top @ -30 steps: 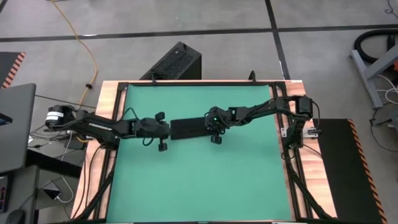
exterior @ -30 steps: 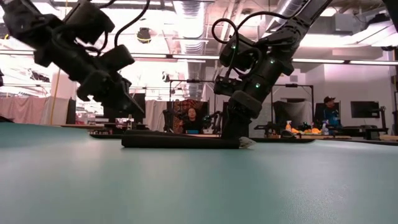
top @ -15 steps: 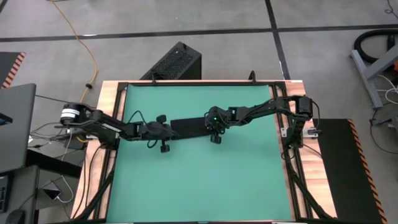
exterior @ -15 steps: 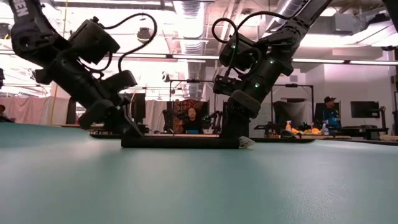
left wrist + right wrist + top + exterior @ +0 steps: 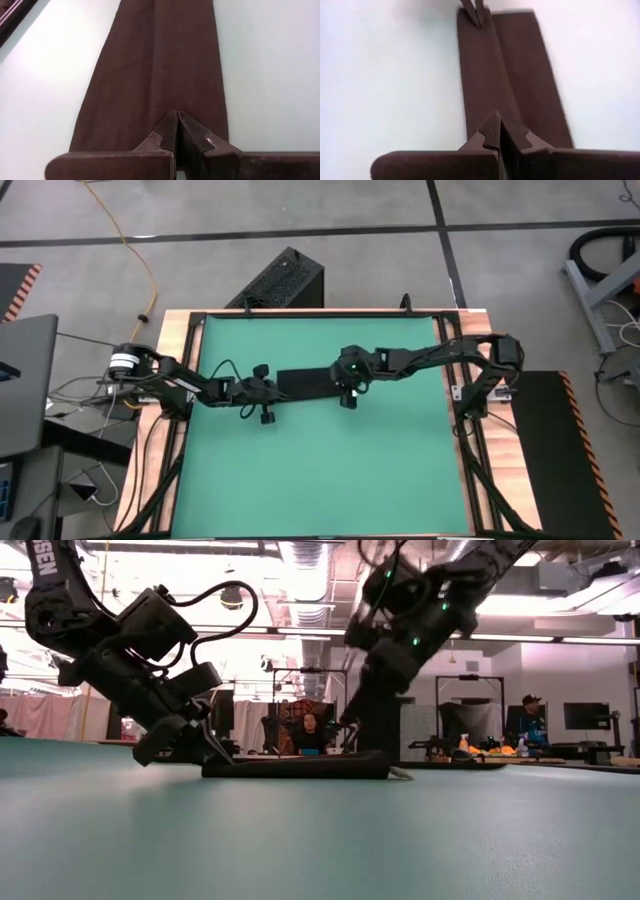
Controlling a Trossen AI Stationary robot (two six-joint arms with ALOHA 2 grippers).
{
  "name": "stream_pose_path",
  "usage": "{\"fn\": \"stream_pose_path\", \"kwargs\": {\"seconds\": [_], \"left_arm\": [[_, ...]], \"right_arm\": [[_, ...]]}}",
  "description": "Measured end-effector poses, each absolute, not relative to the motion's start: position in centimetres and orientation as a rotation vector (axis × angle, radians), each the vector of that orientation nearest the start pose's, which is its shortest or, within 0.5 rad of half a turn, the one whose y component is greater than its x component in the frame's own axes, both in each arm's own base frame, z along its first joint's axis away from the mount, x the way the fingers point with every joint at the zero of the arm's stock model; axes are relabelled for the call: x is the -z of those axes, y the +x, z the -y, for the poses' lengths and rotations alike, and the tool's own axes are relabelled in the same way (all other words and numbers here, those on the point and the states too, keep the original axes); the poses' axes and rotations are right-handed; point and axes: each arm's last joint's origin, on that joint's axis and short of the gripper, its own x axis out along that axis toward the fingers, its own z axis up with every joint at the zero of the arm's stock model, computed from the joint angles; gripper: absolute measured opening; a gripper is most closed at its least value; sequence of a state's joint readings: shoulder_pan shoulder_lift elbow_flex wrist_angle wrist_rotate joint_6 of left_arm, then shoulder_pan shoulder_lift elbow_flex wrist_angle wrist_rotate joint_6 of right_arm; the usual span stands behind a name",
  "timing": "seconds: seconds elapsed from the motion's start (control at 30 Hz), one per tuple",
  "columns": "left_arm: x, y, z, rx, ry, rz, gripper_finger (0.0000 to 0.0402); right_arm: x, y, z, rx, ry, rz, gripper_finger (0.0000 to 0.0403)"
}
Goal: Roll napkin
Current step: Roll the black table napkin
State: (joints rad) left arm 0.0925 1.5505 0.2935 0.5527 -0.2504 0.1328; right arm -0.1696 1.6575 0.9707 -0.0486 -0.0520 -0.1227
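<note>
Closed left tool presses napkin, closed right tool hovers above it (image 5: 305,383).

Plain black napkin (image 5: 303,383) on plain green table (image 5: 330,470)

Both arms reach inward, low over the table, left tool (image 5: 176,131) and right tool (image 5: 496,131) pinched closed.

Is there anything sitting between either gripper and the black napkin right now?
Nothing visible. The left gripper is shut with its tips at one end of the napkin, and the right gripper is shut over the other end. Only bare green table surrounds the cloth.
</note>
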Motion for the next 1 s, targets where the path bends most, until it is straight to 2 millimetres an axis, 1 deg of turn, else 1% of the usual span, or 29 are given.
{"fn": "stream_pose_path", "kwargs": {"seconds": [0.1,0.2,0.27,0.37,0.47,0.53,0.6,0.67,0.77,0.93,1.0], "left_arm": [[-9.0,21.8,-2.7,-0.278,0.186,-0.737,0.0],[-9.0,21.8,-2.7,-0.277,0.188,-0.743,0.0],[-9.0,21.8,-2.7,-0.277,0.188,-0.745,0.0],[-9.0,21.8,-2.7,-0.272,0.199,-0.75,0.0],[-8.9,21.7,-2.7,-0.271,0.203,-0.754,0.0],[-8.9,21.7,-2.8,-0.271,0.203,-0.755,0.0],[-8.9,21.7,-2.7,-0.271,0.203,-0.756,0.0],[-8.9,21.7,-2.7,-0.271,0.203,-0.757,0.0],[-8.9,21.7,-2.7,-0.268,0.206,-0.759,0.0],[-8.9,21.7,-2.7,-0.265,0.213,-0.761,0.0],[-8.9,21.7,-2.8,-0.265,0.213,-0.761,0.0]], "right_arm": [[-20.3,33.1,5.1,-0.02,-0.093,-0.732,0.0024],[-19.7,33.1,4.3,-0.087,-0.17,-0.78,0.0051],[-18.6,33.2,3.8,-0.121,-0.2,-0.829,0.0085],[-17.3,33.7,3.4,-0.137,-0.263,-0.863,0.0152],[-16.0,33.9,3.4,-0.09,-0.339,-0.921,0.0222],[-15.3,34.0,3.5,-0.054,-0.393,-0.957,0.025],[-15.0,34.0,3.7,-0.026,-0.433,-0.982,0.026],[-14.8,33.9,3.9,-0.016,-0.444,-1.003,0.0261],[-14.5,33.7,4.4,-0.006,-0.438,-1.028,0.0258],[-14.7,33.5,5.0,0.013,-0.42,-1.037,0.0254],[-14.3,33.5,5.3,0.035,-0.402,-1.054,0.0249]]}}
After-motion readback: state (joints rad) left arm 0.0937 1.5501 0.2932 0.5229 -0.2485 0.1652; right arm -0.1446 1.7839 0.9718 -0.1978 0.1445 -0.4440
